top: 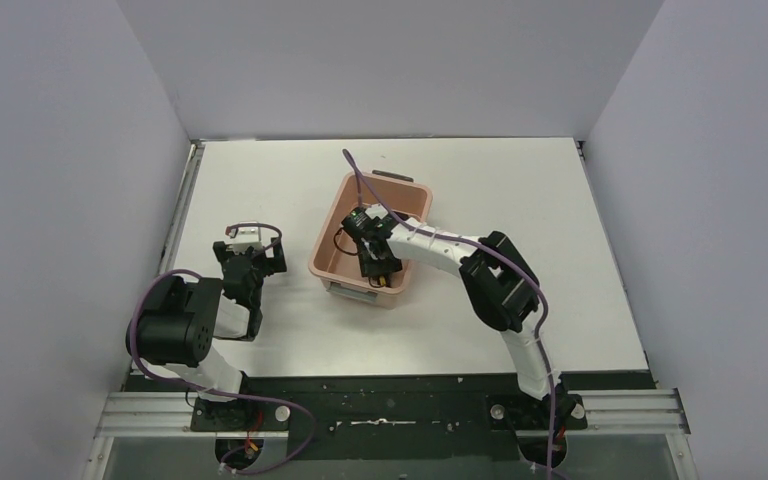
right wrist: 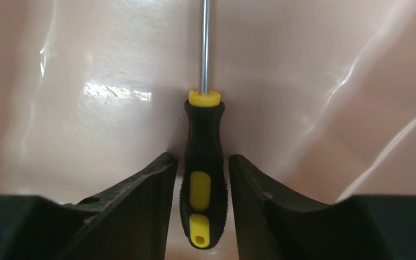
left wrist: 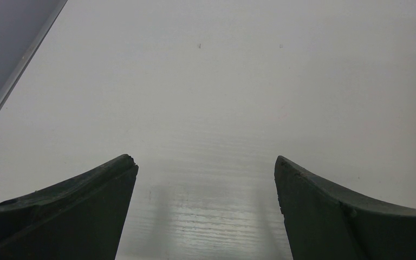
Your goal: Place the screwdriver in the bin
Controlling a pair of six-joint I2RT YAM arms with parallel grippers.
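The screwdriver [right wrist: 203, 135], with a black-and-yellow handle and a thin metal shaft, lies on the floor of the salmon-pink bin [right wrist: 76, 124]. Its shaft points away from the right wrist camera. My right gripper [right wrist: 201, 158] reaches down inside the bin [top: 400, 186]. Its fingers stand on either side of the handle with a thin gap on each side, so it is slightly open. In the top view the right gripper [top: 378, 260] hides the screwdriver. My left gripper [left wrist: 206, 162] is open wide and empty over bare table, left of the bin in the top view [top: 250, 245].
The bin stands at the middle of the white table [top: 520, 200]. Grey walls enclose the table on three sides. A purple cable runs along the right arm and arches over the bin's far rim.
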